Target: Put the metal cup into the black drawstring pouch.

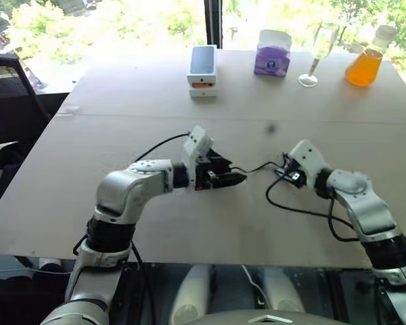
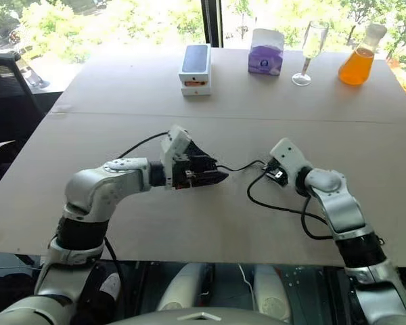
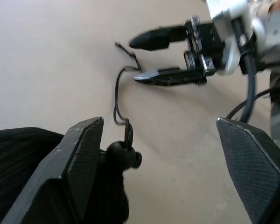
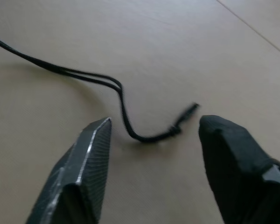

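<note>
So my left gripper (image 3: 161, 163) was hanging just over the table (image 1: 122, 203) with its fingers spread wide apart, nothing clamped between them. The black drawstring pouch (image 3: 18, 168) was right there against the inner side of one finger, a soft dark lump on the tabletop, with its round cord stopper (image 3: 123, 156) poking out beside that finger. Couldn't tell what was inside it, the fabric hid everything, and I couldn't pick out the metal cup anywhere, so no claim from me on where it sat.

From the stopper the thin black cord (image 4: 126, 116) trailed loose across the table toward my right gripper (image 4: 154, 140). That one was spread open too, low over the surface, and the knotted end of the cord lay flat on the table between its two fingers, touching neither as far as I could see. In the head view both grippers (image 2: 247, 169) faced each other across a small gap, cord running between them.

The table was a plain beige top with a seam running across it past my hands. Way at the far edge: a white box (image 1: 203, 68) with a dark top, a purple tissue box (image 1: 273, 54), a clear stemmed wine glass (image 1: 314, 57) that looked empty, and a flask (image 1: 365, 64) holding orange liquid. Off my left side was a dark chair (image 1: 10, 108). Behind it all, big windows (image 1: 122, 20) blown out bright with green trees outside.
</note>
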